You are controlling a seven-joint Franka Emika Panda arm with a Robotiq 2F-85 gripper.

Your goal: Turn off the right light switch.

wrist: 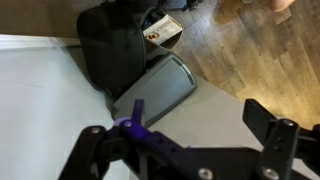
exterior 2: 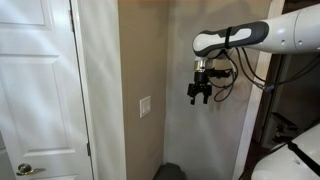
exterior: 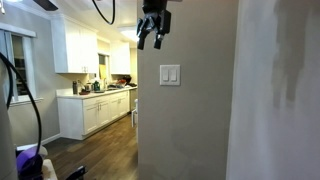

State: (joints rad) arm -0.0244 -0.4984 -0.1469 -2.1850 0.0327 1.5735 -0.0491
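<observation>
An exterior view stands well back and faces the beige wall [exterior: 190, 130] squarely, with white kitchen cabinets [exterior: 95, 112] far off at frame left. An exterior view looks along that wall at a slant, nearer, beside a white panelled door [exterior 2: 40, 90]. Both exterior views share the small white two-rocker wall plate [exterior: 171, 75] [exterior 2: 146, 107] and the black Robotiq gripper [exterior: 150, 42] [exterior 2: 199, 99]. The wrist view looks steeply down past its fingers [wrist: 275, 135] onto the brown wooden floor [wrist: 250, 60].
</observation>
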